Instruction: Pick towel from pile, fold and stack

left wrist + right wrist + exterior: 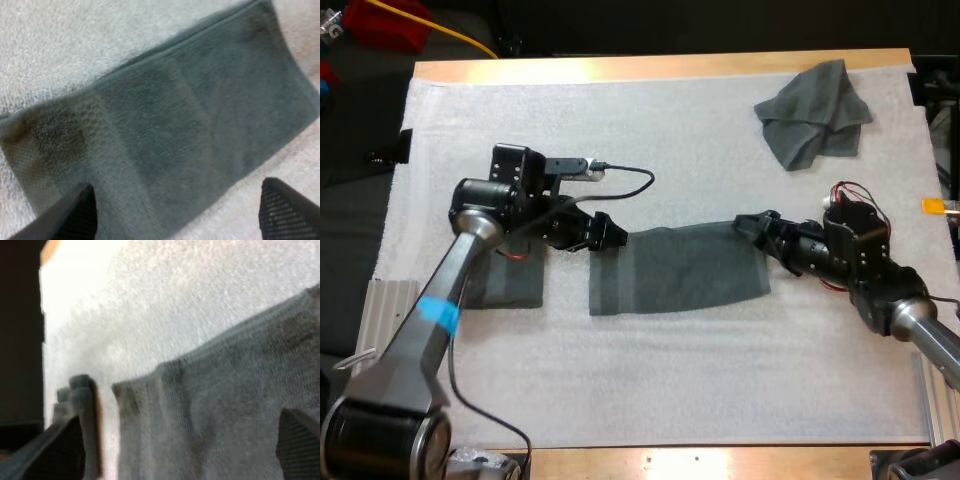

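Flat towel (680,268) lay spread near ctr of the white mat (620,380): a wide, dark grey-green rectangle, long side running 9 to 3 o'clock. L jaws sat at its 10 o'clock corner, R jaws at its 2 o'clock corner.

L wrist view: the two fingers (75,215) stood wide apart, i.e. released, above the towel's edge, w/ cloth stretching away beyond them. R wrist view: fingers (300,445) likewise apart and released, w/ towel cloth lying btwn and under them.

Crumpled towel (815,112) sat at approx 1 o'clock on the mat, well apart from the flat one. Folded towel (510,282) lay at 9 o'clock, partly under the L arm (430,320), near the flat towel's 9 o'clock edge w/ a strip of mat btwn them. Counter (620,68) showed as a wood edge along the 12 o'clock side.
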### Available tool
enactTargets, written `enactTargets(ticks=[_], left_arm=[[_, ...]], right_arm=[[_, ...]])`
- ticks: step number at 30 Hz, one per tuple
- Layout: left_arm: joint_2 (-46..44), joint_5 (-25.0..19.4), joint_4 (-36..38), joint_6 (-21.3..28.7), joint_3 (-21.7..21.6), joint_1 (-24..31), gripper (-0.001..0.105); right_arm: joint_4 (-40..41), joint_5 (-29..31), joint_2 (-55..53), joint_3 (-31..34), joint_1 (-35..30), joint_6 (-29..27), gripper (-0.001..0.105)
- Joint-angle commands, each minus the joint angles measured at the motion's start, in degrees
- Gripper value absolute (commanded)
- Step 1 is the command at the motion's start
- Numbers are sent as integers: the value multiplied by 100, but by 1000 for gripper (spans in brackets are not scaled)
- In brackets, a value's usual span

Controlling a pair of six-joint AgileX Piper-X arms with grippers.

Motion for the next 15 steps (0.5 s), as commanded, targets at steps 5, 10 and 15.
enactTargets(ticks=[5, 10, 15], left_arm=[[-468, -75, 267, 47, -36, -2, 66], [-952, -246, 509, -14, -36, -2, 66], [-1427, -373, 719, -90, -36, -2, 66]], right_arm=[[992, 114, -326, -229, -36, -658, 76], [1818, 254, -583, -409, -36, -1139, 76], [2444, 447, -779, -587, -36, -1533, 76]])
